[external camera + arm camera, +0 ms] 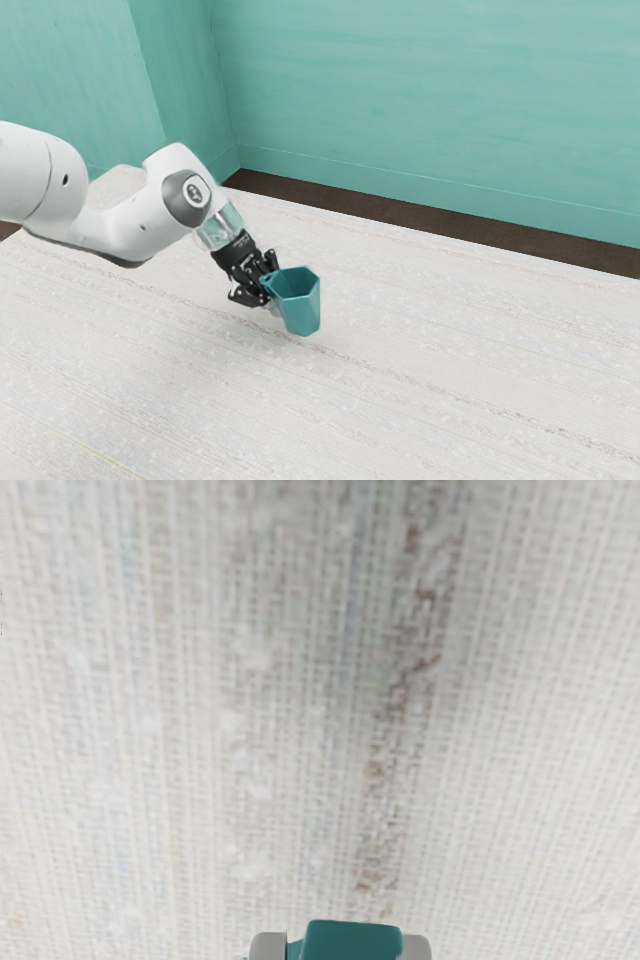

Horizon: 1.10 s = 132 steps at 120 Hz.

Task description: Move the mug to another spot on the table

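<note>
Exterior view: jaws clamp the handle of the tilted teal mug (297, 297) over the table (460, 360).

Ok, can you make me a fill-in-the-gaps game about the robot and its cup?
1. The teal mug is the same colour as the ____.
2. The gripper shut on it is coloured ____.
3. The mug is not upright but ____.
4. The arm reaches in from the exterior view's ____.
Missing words: wall, black, tilted, left.
</note>
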{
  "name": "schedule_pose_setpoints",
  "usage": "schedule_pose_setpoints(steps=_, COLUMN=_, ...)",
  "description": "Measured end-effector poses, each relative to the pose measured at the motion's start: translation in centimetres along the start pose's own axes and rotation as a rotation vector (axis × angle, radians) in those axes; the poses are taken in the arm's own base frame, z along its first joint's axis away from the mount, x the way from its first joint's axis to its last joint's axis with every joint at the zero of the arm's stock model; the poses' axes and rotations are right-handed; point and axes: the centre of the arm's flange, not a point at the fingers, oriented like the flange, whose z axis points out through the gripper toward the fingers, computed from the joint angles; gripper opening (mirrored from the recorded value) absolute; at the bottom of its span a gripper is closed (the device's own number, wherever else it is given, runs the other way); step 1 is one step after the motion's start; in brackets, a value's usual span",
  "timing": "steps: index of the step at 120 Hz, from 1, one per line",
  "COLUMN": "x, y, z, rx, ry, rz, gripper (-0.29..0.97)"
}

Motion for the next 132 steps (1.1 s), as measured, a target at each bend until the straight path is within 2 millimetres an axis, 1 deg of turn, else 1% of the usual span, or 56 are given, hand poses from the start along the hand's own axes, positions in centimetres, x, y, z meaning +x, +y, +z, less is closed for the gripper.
schedule_pose_setpoints(steps=10, x=0.9, y=-0.3, z=-0.1, rx=-0.003, ry=0.001, rz=-0.002, gripper=-0.10)
schedule_pose_setpoints(steps=32, x=1.6, y=-0.8, z=-0.3, rx=-0.003, ry=0.003, rz=0.013, gripper=-0.11)
schedule_pose_setpoints(steps=44, x=3.2, y=-1.5, z=-0.3, rx=0.002, ry=0.008, rz=0.001, gripper=-0.11)
schedule_pose_setpoints(steps=55, x=3.9, y=-1.8, z=-0.2, rx=0.005, ry=0.010, rz=0.003, gripper=-0.11)
schedule_pose_setpoints(steps=63, x=4.8, y=-1.8, z=-0.4, rx=0.002, ry=0.012, rz=-0.004, gripper=-0.11)
schedule_pose_setpoints(steps=81, x=6.5, y=-1.7, z=0.5, rx=0.010, ry=0.009, rz=-0.010, gripper=-0.11)
schedule_pose_setpoints(steps=96, x=7.0, y=-1.7, z=1.0, rx=0.011, ry=0.010, rz=-0.002, gripper=-0.11)
schedule_pose_setpoints(steps=98, x=7.1, y=-1.7, z=1.0, rx=0.009, ry=0.011, rz=0.000, gripper=-0.09)
schedule_pose_setpoints(steps=119, x=7.6, y=-1.4, z=0.9, rx=-0.006, ry=0.005, rz=0.015, gripper=0.29)
schedule_pose_setpoints(steps=132, x=7.8, y=-1.4, z=1.1, rx=-0.006, ry=0.004, rz=0.027, gripper=0.44)
